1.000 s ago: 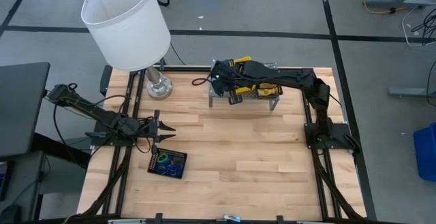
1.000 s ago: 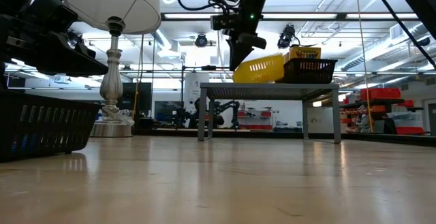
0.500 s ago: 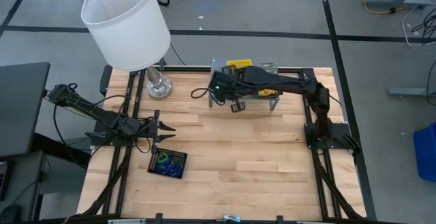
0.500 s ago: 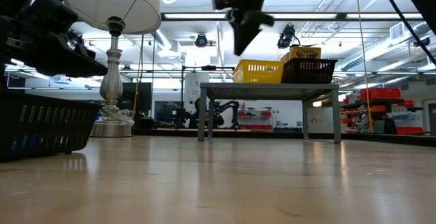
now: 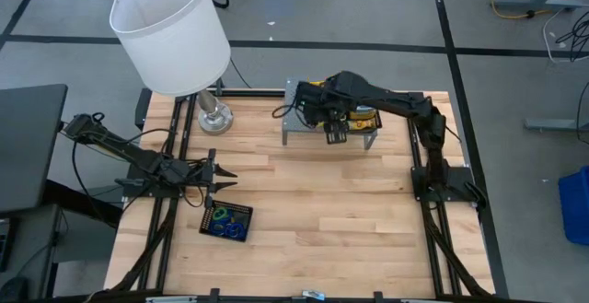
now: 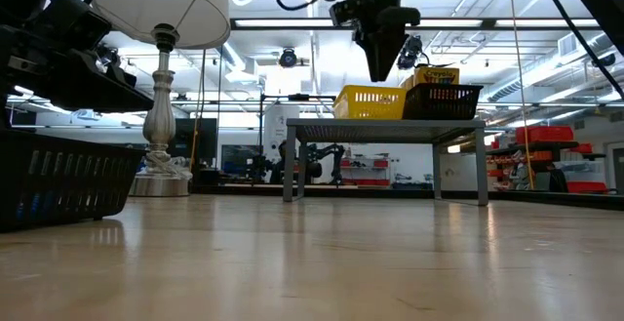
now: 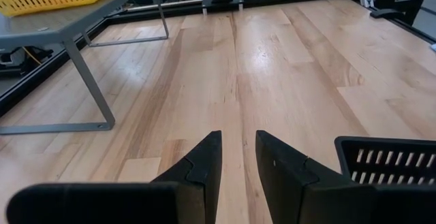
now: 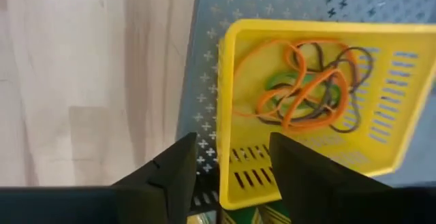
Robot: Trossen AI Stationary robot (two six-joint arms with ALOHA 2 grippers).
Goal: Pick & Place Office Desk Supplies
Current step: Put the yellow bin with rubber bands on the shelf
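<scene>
The small yellow plastic tray (image 8: 308, 108) sits on the grey metal shelf with holes (image 8: 208, 94), upper middle of the high view. The right gripper (image 8: 228, 173) hangs above it, fingers apart and empty. The thin bendy rubber bands (image 8: 306, 88) inside look light and floppy; the stiff rim looks best to grab.

The left gripper (image 7: 237, 157) waits at left, fingers slightly apart.

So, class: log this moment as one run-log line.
right tool: open, above yellow plastic tray | tray: on grey perforated shelf | left tool: open
</scene>
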